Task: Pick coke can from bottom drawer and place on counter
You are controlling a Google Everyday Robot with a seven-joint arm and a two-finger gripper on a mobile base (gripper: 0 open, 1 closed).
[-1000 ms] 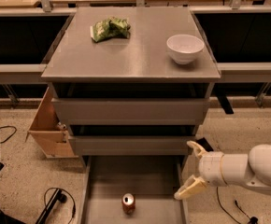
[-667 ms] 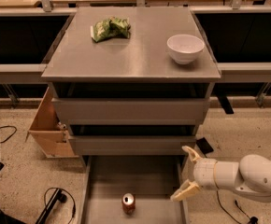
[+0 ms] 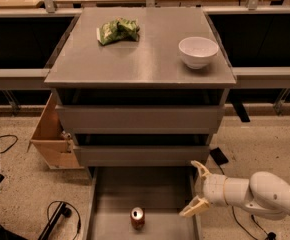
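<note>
The coke can (image 3: 137, 218) stands upright on the floor of the open bottom drawer (image 3: 115, 199), near its front middle. My gripper (image 3: 195, 190) is open at the drawer's right wall, to the right of the can and a little above it, with one cream finger (image 3: 201, 170) up and the other down. It holds nothing. The white arm reaches in from the lower right. The counter (image 3: 145, 54) is the grey metal top of the cabinet above.
On the counter lie a green crumpled bag (image 3: 117, 30) at the back left and a white bowl (image 3: 198, 51) at the right. A tan wooden box (image 3: 52, 134) stands left of the cabinet. Black cables (image 3: 60, 216) lie on the floor at left.
My gripper has moved down and slightly left, from beside the drawer's right side to over its right wall, closer to the can. The can has not moved.
</note>
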